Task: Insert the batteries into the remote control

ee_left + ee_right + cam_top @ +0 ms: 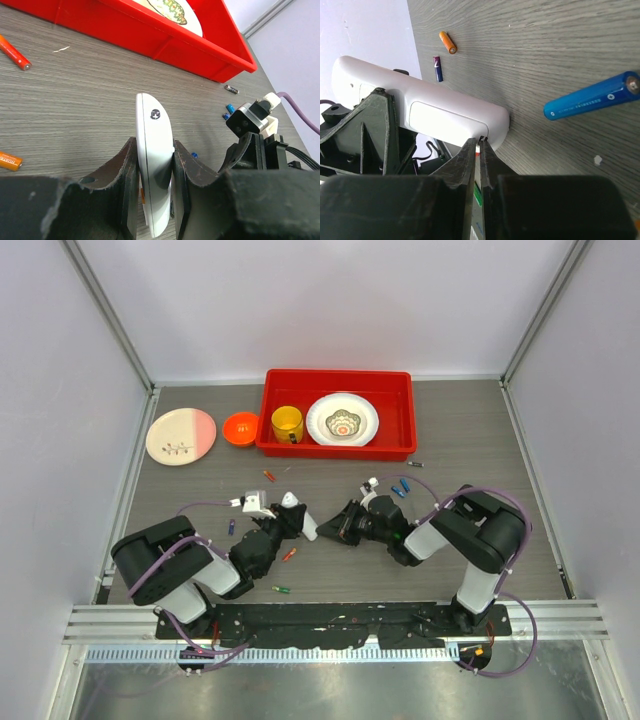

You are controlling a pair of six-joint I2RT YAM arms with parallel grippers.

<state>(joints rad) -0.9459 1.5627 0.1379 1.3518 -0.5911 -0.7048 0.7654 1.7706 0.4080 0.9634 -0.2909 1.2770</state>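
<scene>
slim white plastic remote control [154,165]: on edge between left jaws, one end at right jaws' tips | blue cylindrical battery [592,101]: on grey wood-grain desk [75,100], right of right jaws | red plastic tray [165,47]: on desk, beyond left jaws

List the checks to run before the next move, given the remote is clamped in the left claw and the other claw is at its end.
1. Hold: the left claw clamps the remote control, one finger on each side: ok.
2. Access: the back cover is off: not ok, it sits in place.
3. Purchase: the right claw grips the cover's edge: cannot tell; its tips are pinched together at the remote's end.
4. Supply: a blue battery lies on the table beside the remote: ok.
</scene>
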